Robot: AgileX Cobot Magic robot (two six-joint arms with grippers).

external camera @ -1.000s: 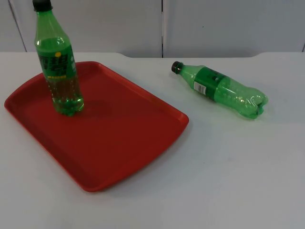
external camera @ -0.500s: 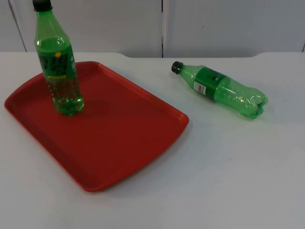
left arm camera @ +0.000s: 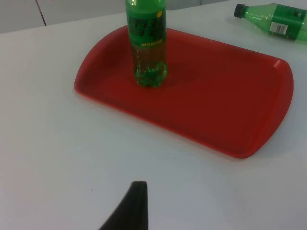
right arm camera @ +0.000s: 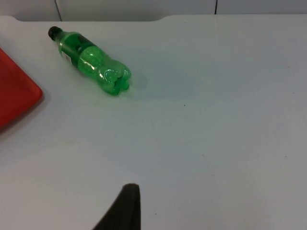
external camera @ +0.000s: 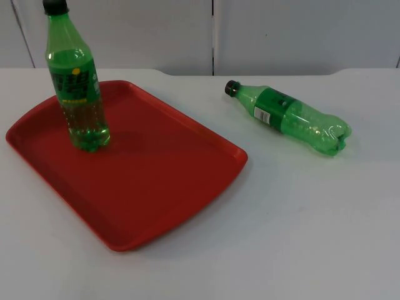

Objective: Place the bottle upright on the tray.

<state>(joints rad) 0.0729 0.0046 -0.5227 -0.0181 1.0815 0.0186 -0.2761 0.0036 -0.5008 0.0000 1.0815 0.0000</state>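
Nothing I see has moved since the earlier frames, white table meeting grey partition wall, red tray with upright bottle, second bottle lying on the table beside it, both grippers' finger state I cannot tell.

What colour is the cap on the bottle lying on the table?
Black, on the lying bottle; clearest in the top view.

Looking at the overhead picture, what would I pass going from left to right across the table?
Red tray with an upright green bottle standing on its left part → bare white table → green bottle lying on its side.
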